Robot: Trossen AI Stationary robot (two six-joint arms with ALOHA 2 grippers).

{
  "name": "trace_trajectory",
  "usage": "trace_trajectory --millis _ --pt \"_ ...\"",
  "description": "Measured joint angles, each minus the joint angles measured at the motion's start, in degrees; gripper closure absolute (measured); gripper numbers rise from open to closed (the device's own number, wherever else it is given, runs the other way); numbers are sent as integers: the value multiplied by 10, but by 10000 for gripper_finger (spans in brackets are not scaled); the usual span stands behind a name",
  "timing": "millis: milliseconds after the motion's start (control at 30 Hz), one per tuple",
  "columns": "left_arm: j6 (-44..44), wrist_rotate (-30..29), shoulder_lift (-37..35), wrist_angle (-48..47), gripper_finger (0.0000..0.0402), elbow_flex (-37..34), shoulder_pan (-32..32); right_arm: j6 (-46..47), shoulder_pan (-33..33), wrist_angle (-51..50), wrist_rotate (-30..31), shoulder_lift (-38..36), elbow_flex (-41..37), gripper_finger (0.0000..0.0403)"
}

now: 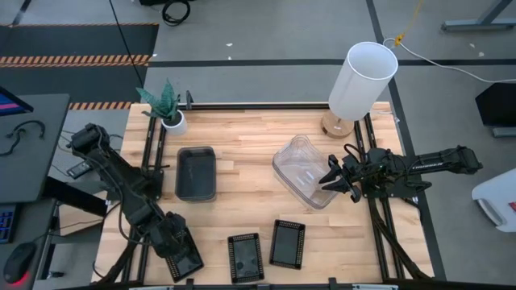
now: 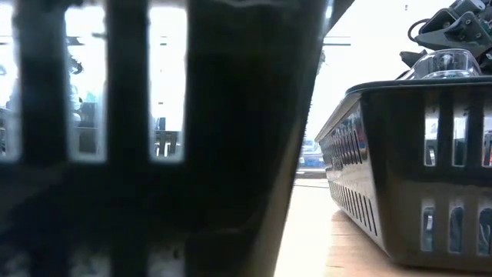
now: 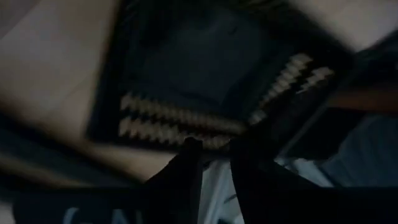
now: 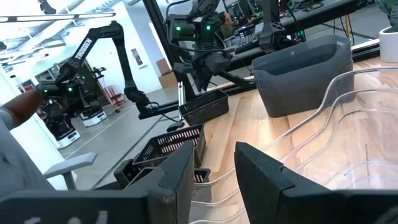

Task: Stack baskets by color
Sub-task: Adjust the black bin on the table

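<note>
Three black mesh trays lie along the table's near edge. One (image 1: 186, 263) is at the near left corner, under my left gripper (image 1: 174, 246), which points steeply down at it. The other two (image 1: 245, 257) (image 1: 287, 243) lie flat toward the middle. In the left wrist view my fingers stand apart over that tray's rim (image 3: 186, 124). The smoky grey baskets (image 1: 196, 173) stand nested at centre left and the clear baskets (image 1: 302, 171) at centre right. My right gripper (image 1: 331, 179) waits open and level at the clear stack's right side. My left gripper comes at the near-left black tray from above, slanting down, with its fingertips (image 3: 193, 149) by the tray's rim. Blur hides the meeting place, so I cannot tell whether they touch it.
A tall white cylinder (image 1: 363, 80) stands at the far right and a small potted plant (image 1: 167, 109) at the far left corner. Bare wood lies between the two basket stacks. In the low view a black tray wall (image 2: 154, 138) fills the left half.
</note>
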Motion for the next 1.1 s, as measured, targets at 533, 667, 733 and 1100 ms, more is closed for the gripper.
trace_trajectory --millis 533,667,733,1100 --pt "48 10 0 -124 302 0 0 0 0 0 0 0 0 281" --pt "39 -10 0 -162 274 0 0 0 0 0 0 0 0 281" --pt "39 -18 0 -180 253 0 0 0 0 0 0 0 0 281" --pt "69 -60 0 -167 200 0 0 0 0 0 0 0 0 281"
